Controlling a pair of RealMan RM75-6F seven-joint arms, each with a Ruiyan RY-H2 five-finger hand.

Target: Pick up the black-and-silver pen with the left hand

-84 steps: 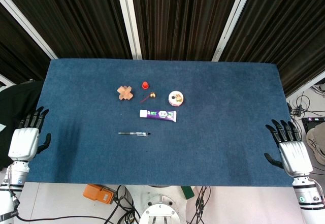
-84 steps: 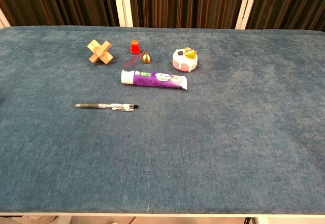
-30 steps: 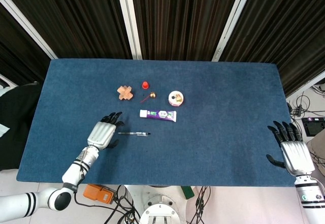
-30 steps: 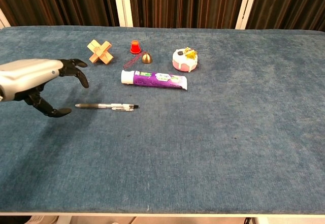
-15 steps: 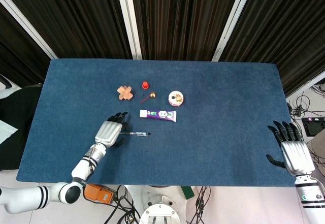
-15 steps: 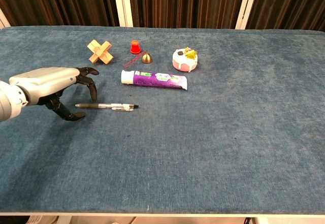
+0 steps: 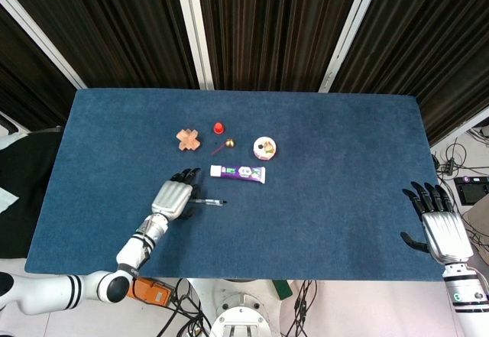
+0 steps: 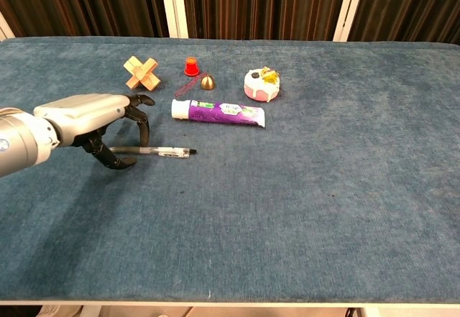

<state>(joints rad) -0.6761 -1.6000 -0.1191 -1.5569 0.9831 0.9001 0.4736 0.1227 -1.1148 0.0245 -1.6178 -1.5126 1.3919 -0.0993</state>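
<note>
The black-and-silver pen (image 8: 159,152) (image 7: 210,201) lies flat on the blue table cloth, tip pointing left. My left hand (image 8: 97,119) (image 7: 173,197) hovers over the pen's left end, palm down, fingers apart and curved downward, thumb below the pen's line. It holds nothing. In the head view the hand hides the pen's left end. My right hand (image 7: 442,230) stays at the table's right front corner, fingers spread, empty; the chest view does not show it.
Behind the pen lie a purple-and-white tube (image 8: 218,112), a wooden cross puzzle (image 8: 141,72), a small red cap (image 8: 191,66), a brass bell (image 8: 208,82) and a little cake-shaped toy (image 8: 261,84). The table's front edge (image 8: 230,301) runs close to me.
My left hand has come in from the table's left front corner and moved right, now reaching over the pen's left end. The pen and right hand have not moved.
</note>
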